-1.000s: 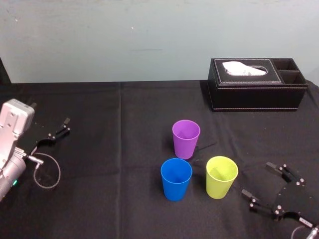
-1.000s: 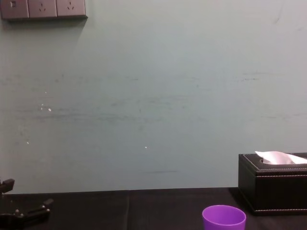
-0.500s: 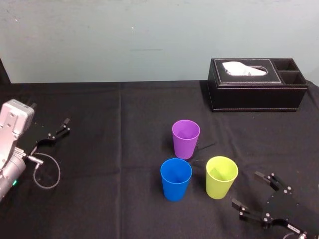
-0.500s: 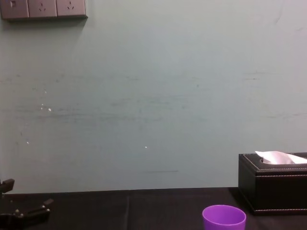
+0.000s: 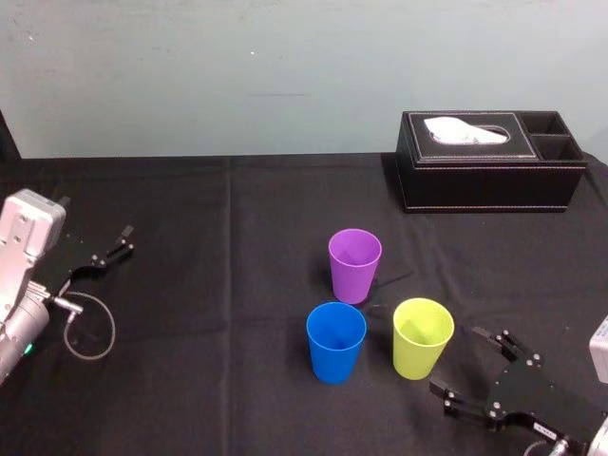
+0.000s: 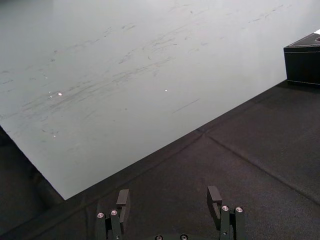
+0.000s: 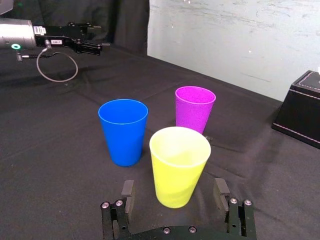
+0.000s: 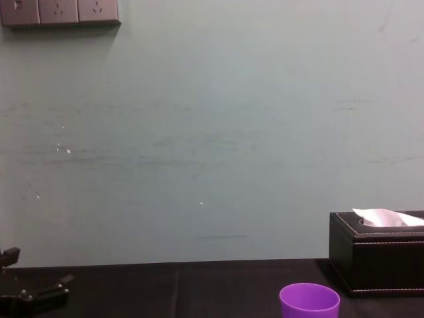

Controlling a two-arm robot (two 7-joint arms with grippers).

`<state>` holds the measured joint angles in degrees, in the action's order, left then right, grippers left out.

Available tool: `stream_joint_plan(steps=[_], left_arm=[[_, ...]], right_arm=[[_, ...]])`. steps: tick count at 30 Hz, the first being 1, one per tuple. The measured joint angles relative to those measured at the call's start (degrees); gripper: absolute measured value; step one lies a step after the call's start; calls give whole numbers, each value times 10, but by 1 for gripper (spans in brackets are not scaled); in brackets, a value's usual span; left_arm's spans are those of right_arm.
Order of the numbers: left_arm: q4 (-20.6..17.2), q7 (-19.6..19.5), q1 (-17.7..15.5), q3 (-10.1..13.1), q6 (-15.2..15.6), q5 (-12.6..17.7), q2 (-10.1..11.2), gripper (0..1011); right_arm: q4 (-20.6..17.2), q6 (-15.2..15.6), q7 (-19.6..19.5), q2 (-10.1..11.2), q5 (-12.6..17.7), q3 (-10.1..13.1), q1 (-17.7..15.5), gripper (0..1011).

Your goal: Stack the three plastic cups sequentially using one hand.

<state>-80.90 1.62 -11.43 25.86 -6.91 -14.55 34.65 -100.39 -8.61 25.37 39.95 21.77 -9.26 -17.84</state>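
Black jaws: your right gripper (image 5: 456, 361) has its two long fingers spread wide with nothing between them. The tips sit low over the black tablecloth (image 5: 190, 285), just beside the yellow-green cup (image 5: 423, 337) on its near right side. As far as you can see they are not touching it.
Yellow-green cup: it stands upright, mouth up. In the right wrist view it is centred ahead of the gap between the fingers, so the line-up looks good.
Step in hand: I judge this as the approach for the first pick. No cup is lifted or nested yet, so the whole stack is left to build.
Next move: you likely need to push forward until the fingers flank the cup's wall, then close gently. The tapered, smooth plastic could slip upward or tip if you squeeze low or off-centre.
Arm pose: the right wrist comes in from the near right corner, with the gripper lying almost flat and pointing forward and left toward the cups.
Other cups: the blue cup (image 5: 335, 342) stands near the yellow-green one on its left. The purple cup (image 5: 354, 265) stands behind and between them. Both are upright, and all three are apart.
Left gripper (image 5: 122, 241): it is parked at the far left of the table with its fingers apart and empty, well apart from the cups.
Black tissue box (image 5: 489, 176): it sits at the back right, out of the way.
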Motion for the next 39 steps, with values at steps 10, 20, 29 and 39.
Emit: stream_joint_plan(steps=[10,20,29,39], left_arm=[[0,0,0,0,0,0,0,1010],[0,0,0,0,0,0,0,1010],[0,0,0,0,0,0,0,1010],[0,0,0,0,0,0,0,1010]], right_arm=[[9,16,10,-22,-7,0,17,1003],[16,23,12,-35,-14,1,27,1003],[27,33,14,-46,-22,-6,44,1003],[40,44,16,-57,-28,-23,69,1003]])
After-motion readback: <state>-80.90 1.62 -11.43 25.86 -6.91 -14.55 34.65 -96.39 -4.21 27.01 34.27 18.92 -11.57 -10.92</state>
